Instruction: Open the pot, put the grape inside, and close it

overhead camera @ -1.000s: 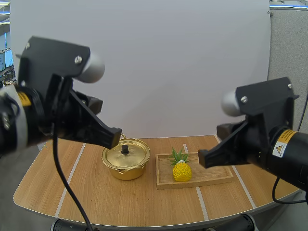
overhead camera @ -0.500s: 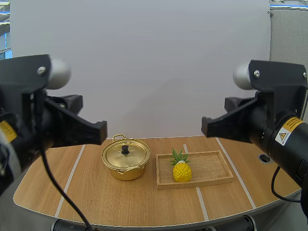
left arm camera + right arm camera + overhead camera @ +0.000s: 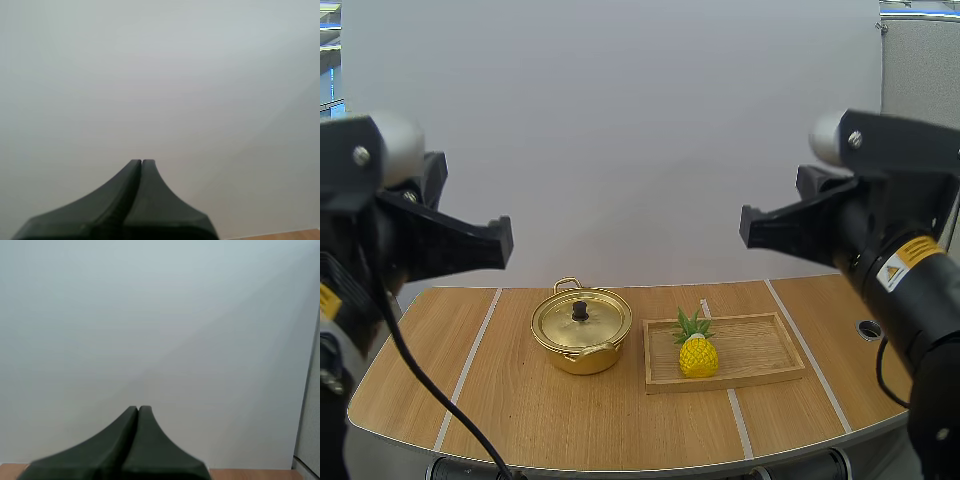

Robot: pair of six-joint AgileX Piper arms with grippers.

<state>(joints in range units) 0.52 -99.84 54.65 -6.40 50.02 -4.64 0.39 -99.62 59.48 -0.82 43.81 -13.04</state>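
Fingers [image 3: 155, 200] shut tight, nothing held, on L gripper [image 3: 142, 162]; same on R gripper [image 3: 138, 409], both high over table [image 3: 520, 420]. Gold pot [image 3: 582, 345], lid [image 3: 580, 320] on, near back edge, left of centre. Upright pineapple [image 3: 697, 352] in tray [image 3: 760, 352] beside pot, just right of centre.

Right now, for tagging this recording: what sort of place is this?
Likely a robot test bench, not a kitchen: wooden table with white lines, plain white backdrop, a pineapple on a tray beside a pot.

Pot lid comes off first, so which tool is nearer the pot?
Left, apparently. The left tool hangs high, up and left of the pot; the right tool hangs high above the wooden tray, farther off.
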